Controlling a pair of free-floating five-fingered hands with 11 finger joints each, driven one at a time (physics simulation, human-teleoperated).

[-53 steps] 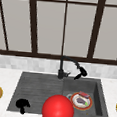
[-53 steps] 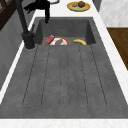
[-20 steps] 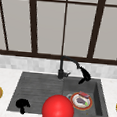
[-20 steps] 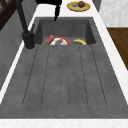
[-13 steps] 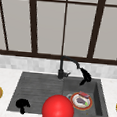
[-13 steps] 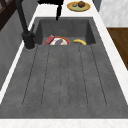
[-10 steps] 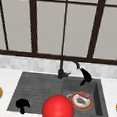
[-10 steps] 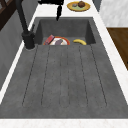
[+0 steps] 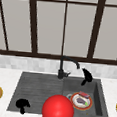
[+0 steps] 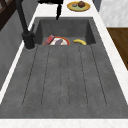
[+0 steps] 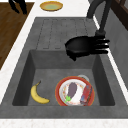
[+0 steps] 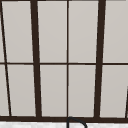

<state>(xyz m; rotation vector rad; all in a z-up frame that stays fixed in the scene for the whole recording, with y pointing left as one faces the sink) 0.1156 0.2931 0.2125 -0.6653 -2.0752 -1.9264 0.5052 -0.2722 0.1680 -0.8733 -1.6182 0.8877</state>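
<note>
Hovering above the basin, right hand (image 9: 87, 75) (fingers straight) moves away from the faucet (image 9: 67, 63).

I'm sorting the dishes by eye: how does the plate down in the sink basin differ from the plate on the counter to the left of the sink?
The red-rimmed plate lies down in the basin and carries an eggplant; the yellow-rimmed plate sits up on the counter and shows a plain greenish middle. The robot hand, the right one, hovers above the red-rimmed plate, far from the yellow-rimmed plate. Both are round and lie flat.
</note>
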